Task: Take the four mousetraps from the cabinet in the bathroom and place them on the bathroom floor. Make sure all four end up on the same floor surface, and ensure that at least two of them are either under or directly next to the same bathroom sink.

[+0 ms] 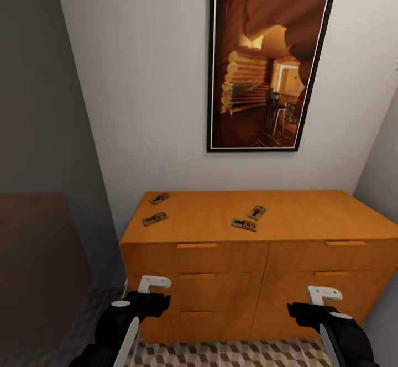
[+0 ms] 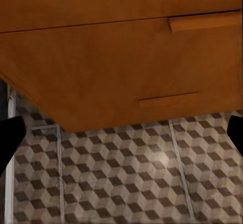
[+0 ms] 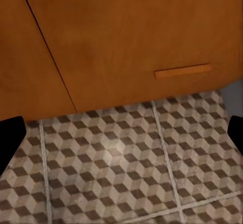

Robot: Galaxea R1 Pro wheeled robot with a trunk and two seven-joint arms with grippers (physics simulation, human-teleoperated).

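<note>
- All four mousetraps lie on top of the cabinet (image 1: 249, 229), none yet on the bathroom floor (image 1: 232, 353). Two sit near the cabinet's left rear corner: the back-left mousetrap (image 1: 159, 198) and the front-left mousetrap (image 1: 155, 219). Two more lie close together around the middle: the upper middle mousetrap (image 1: 256, 212) and the lower middle mousetrap (image 1: 244, 224).
- The left pincer (image 1: 145, 295) and the right pincer (image 1: 315, 303) both hang low in front of the drawer fronts, well below the top. In both wrist views the dark fingers sit at opposite edges with only tiles and wood between, so both pincers are spread and hold nothing.
- The step in hand looks like the first reach. Each arm should rise above the top edge before moving forward, or it will knock the drawer fronts.
- The traps are flat and thin, so I judge a straight-down approach with fingers across the short side is safest.
- The left pair suits the left arm, the middle pair the right.
- A framed picture (image 1: 269, 66) hangs on the wall above, clear of a low reach. A dark wall (image 1: 33, 107) stands close on the left and may crowd that elbow.
</note>
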